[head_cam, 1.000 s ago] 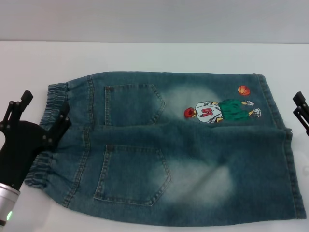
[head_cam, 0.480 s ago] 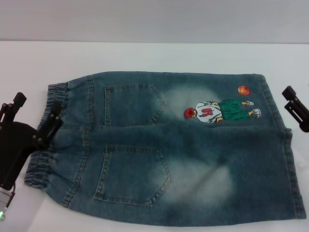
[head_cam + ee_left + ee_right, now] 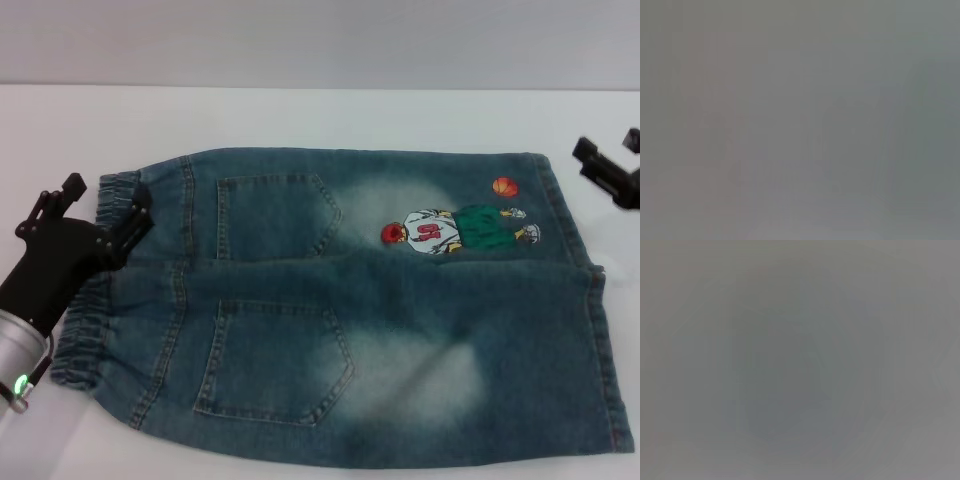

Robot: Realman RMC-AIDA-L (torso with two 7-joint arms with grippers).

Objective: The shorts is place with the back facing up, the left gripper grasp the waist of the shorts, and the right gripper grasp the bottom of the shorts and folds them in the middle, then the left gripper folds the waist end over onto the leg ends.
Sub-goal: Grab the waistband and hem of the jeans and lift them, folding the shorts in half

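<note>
The shorts (image 3: pixel 400 330) lie flat on the white table (image 3: pixel 300 115), back up, both patch pockets showing. The ruffled waist of the shorts (image 3: pixel 78 340) is at the left. The bottom of the shorts (image 3: pixel 608 350), with its stitched leg hems, is at the right near the cartoon embroidery (image 3: pixel 455 228). My left gripper (image 3: pixel 108 192) is open at the far end of the waistband, one finger over the denim and one over the table. At the right edge, my right gripper (image 3: pixel 608 146) is open beyond the far hem corner, apart from the cloth. Both wrist views show only blank grey.
White table surrounds the shorts, with a wide bare strip behind them up to the grey back wall (image 3: pixel 320 40). The front hem corner reaches close to the head view's lower right edge.
My left gripper has swung from the middle of the waistband toward its far end. My right gripper has moved away from me along the right edge, past the hem's far corner.
</note>
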